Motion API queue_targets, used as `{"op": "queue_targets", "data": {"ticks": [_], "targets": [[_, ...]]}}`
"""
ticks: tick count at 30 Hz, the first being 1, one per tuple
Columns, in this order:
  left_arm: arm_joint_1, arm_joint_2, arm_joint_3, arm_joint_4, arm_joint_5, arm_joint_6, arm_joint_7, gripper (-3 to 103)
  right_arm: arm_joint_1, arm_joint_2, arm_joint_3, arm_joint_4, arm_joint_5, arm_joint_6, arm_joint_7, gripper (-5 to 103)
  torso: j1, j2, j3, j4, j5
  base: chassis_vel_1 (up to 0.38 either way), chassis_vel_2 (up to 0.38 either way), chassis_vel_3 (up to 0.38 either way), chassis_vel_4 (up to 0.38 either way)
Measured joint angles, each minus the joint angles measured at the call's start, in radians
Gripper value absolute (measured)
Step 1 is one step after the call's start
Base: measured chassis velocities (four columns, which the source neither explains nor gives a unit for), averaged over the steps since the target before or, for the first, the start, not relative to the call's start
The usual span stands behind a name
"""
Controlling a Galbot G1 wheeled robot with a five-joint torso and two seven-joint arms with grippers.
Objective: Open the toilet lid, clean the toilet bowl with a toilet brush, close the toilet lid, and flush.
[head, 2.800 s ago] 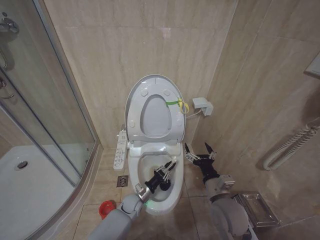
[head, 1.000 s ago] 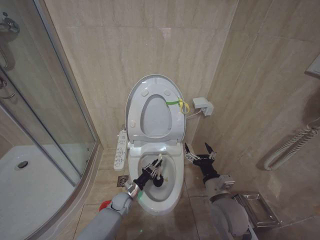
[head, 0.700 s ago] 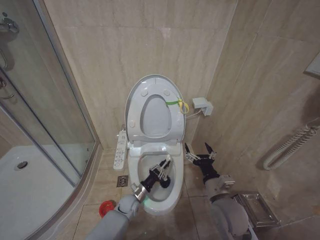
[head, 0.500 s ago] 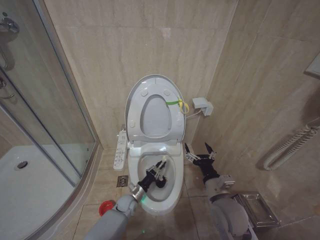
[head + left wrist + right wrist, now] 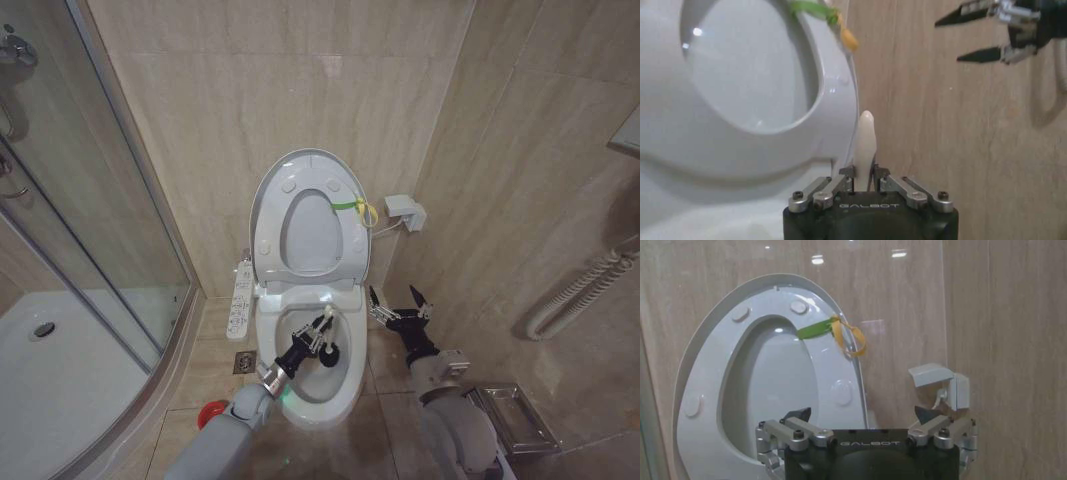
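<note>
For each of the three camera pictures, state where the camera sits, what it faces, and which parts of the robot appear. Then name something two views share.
Head view: high on the robot, looking down at the toilet bowl; both arms show, left gripper inside the bowl, right gripper beside it.
Left wrist view: behind its fingers, shut on the toilet brush, facing the raised seat and wall.
Right wrist view: behind its open fingers, facing the upright toilet lid.
Shared: the yellow-green band.
</note>
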Motion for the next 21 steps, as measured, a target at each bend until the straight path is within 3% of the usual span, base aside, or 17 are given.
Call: {"op": "queue_targets", "data": {"ticks": [9,16,21], "targets": [[-0.022,0.027,-0.007,0.062,-0.052,0.032,0.006,19,0.000,0.000,0.000,0.000,0.000,0.000,0.000,100,0.000,0.000,0.000,0.0003,0.0001,0.000,0.000,0.000,0.000],[0.006,0.022,0.002,-0.072,-0.017,0.024,-0.006,19,0.000,0.000,0.000,0.000,0.000,0.000,0.000,100,0.000,0.000,0.000,-0.0001,0.0001,0.000,0.000,0.000,0.000],[0.021,0.000,0.025,-0.076,-0.009,0.022,-0.008,19,0.000,0.000,0.000,0.000,0.000,0.000,0.000,100,0.000,0.000,0.000,0.0000,0.0000,0.000,0.000,0.000,0.000]]}}
